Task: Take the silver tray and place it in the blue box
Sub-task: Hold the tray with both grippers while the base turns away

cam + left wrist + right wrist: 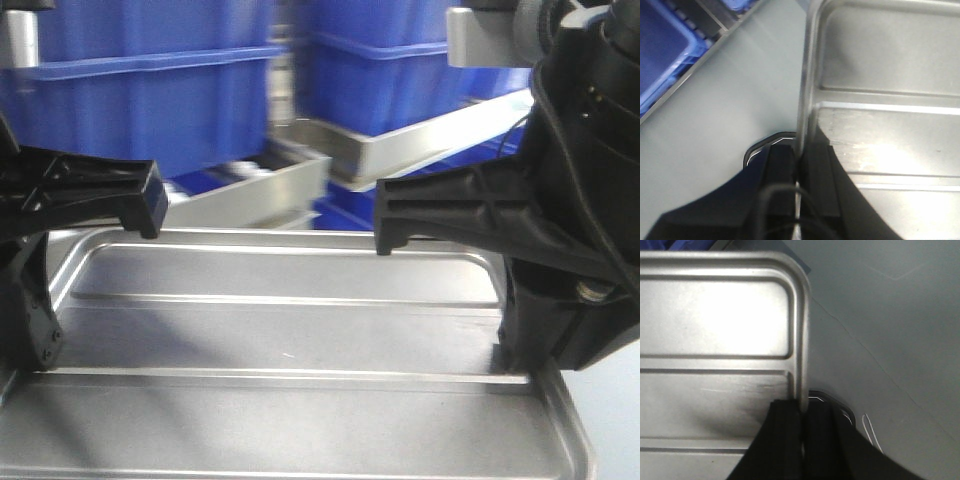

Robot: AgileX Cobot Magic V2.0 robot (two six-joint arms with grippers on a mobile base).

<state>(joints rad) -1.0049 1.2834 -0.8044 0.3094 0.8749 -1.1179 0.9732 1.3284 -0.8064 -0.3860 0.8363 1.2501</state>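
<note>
The silver tray fills the lower front view, with two long ridges across its floor. My left gripper is shut on its left rim and my right gripper is shut on its right rim. In the left wrist view my left gripper has both black jaws pinching the tray rim. In the right wrist view my right gripper pinches the tray rim the same way. A blue box stands behind the tray at the back left. Its corner shows in the left wrist view.
A second blue crate stands at the back right. Two duller metal shelf edges show between the crates and my tray. A grey surface lies right of the tray, with a thin white wire loop.
</note>
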